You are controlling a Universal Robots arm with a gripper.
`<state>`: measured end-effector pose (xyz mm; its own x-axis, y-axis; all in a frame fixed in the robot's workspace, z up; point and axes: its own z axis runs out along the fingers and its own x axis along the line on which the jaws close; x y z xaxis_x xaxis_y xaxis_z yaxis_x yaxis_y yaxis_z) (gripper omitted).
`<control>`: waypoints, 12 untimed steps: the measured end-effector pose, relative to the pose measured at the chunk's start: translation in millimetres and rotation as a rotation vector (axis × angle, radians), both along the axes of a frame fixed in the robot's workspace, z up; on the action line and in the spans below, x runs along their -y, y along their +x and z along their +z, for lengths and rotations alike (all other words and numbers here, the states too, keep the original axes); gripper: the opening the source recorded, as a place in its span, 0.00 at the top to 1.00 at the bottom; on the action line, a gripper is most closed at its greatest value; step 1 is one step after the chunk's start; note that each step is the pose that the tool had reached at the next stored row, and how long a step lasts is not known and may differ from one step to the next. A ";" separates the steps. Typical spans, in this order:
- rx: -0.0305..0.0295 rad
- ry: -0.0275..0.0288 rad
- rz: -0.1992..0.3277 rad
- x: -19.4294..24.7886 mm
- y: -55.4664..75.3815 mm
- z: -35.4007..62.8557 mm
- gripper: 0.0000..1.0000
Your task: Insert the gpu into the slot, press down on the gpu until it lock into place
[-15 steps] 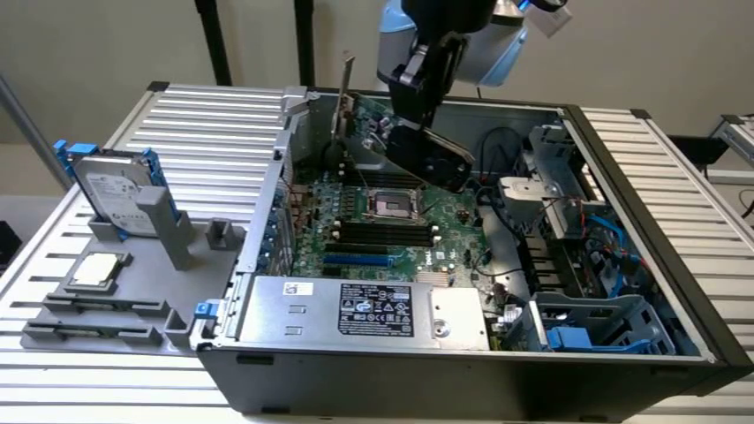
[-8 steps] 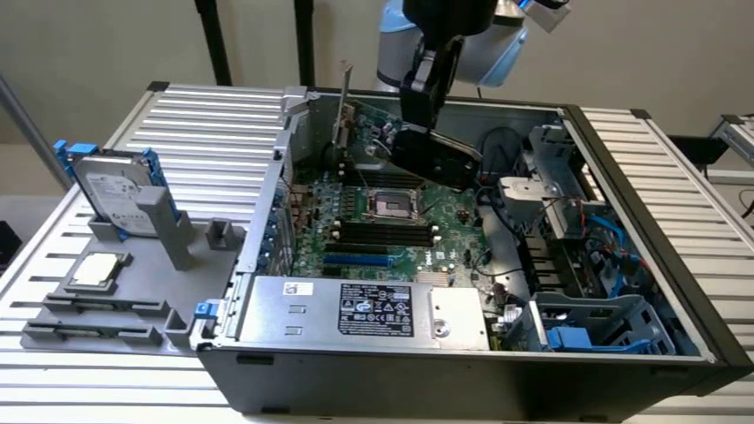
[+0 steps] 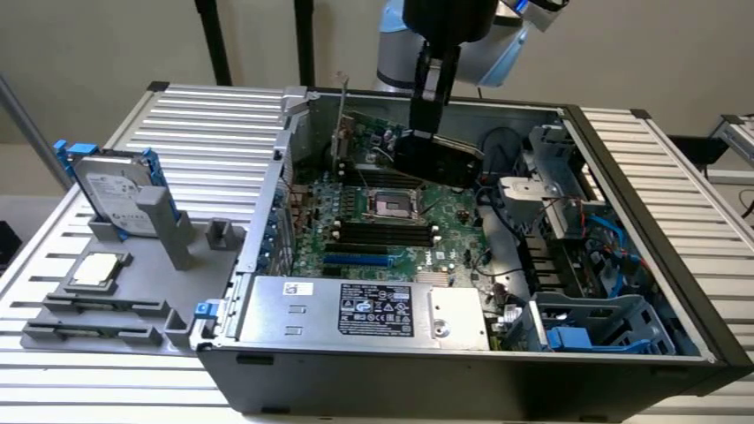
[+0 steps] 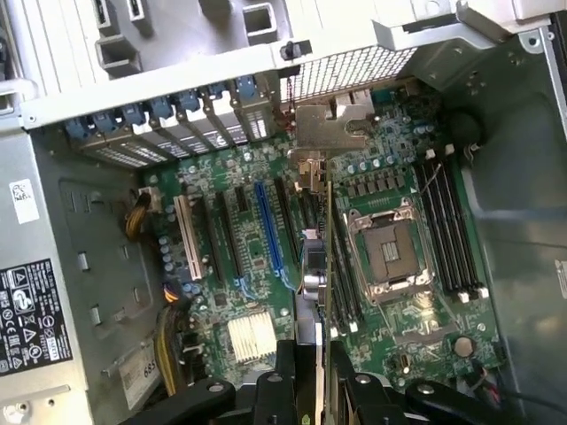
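Inside the open computer case (image 3: 471,389) on the ribbed counter (image 3: 200,115), the claw (image 3: 421,132) is reaching down from above and is clamping the gpu (image 3: 439,157) on edge between its fingers. The card is hanging over the green motherboard (image 3: 454,221), beside the processor socket (image 3: 395,205), with its black cover facing the exterior view's camera. The slot (image 3: 357,261), a bright-blue strip, is lying nearer that camera than the card. In the wrist view the gpu (image 4: 315,270) is appearing edge-on in the claw (image 4: 321,376), its silver bracket (image 4: 330,124) lying toward the case's rear wall. The card is running roughly parallel to the slot (image 4: 268,232) but is sitting off to the socket's side of it. A hard drive (image 3: 118,190) with blue rails is standing on a grey fixture at the exterior view's left.
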<state>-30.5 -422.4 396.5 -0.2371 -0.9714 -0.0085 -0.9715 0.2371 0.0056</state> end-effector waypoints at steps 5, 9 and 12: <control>0.0079 0.0031 0.085 0.0 -0.1 -3.8 0.74; 0.0131 0.0035 0.144 0.2 0.0 -7.7 0.74; 0.0133 0.0062 0.168 1.6 -0.7 -11.6 0.74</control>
<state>-31.2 -424.0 384.9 -0.0712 -0.9973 -0.0167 -0.9974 0.0713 -0.0066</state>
